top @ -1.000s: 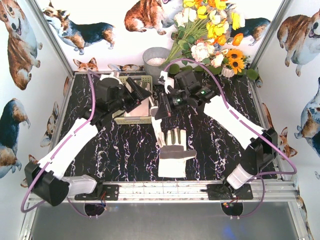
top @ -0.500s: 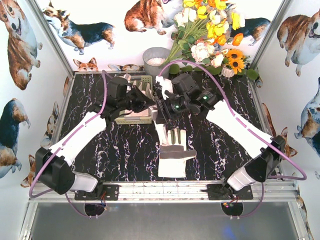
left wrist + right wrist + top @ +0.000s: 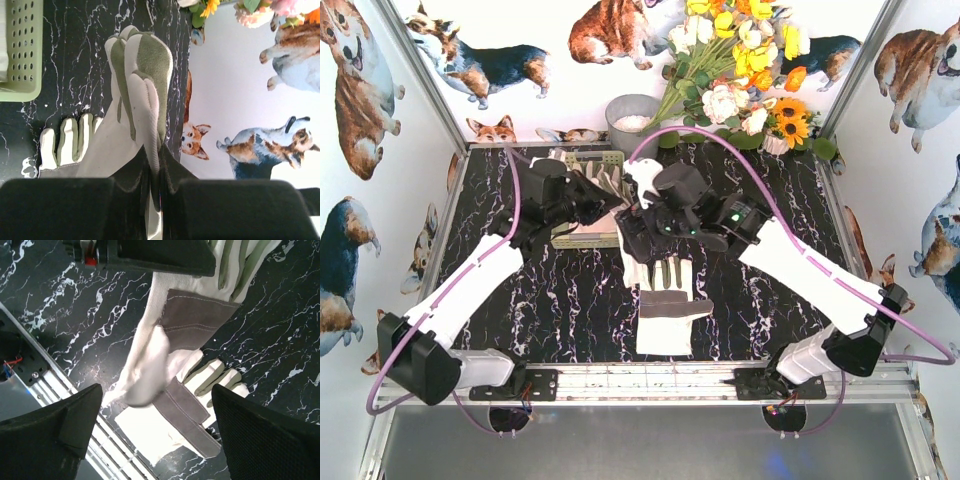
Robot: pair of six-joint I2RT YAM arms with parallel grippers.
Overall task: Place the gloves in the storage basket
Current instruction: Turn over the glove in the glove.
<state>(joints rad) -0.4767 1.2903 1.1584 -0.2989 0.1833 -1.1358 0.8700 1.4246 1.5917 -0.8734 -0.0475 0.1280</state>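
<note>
Glove [image 3: 145,75] clamped in left tool [image 3: 154,170]; bucket [image 3: 630,120], flowers [image 3: 740,60] beyond basket [image 3: 22,50].

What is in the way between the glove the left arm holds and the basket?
Nothing visible. The left arm's fingers pinch the glove, and only black tabletop shows between it and the basket.

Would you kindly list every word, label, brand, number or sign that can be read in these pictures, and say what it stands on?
None: no readable text shows on the gloves, the storage basket or the corgi-printed walls.
</note>
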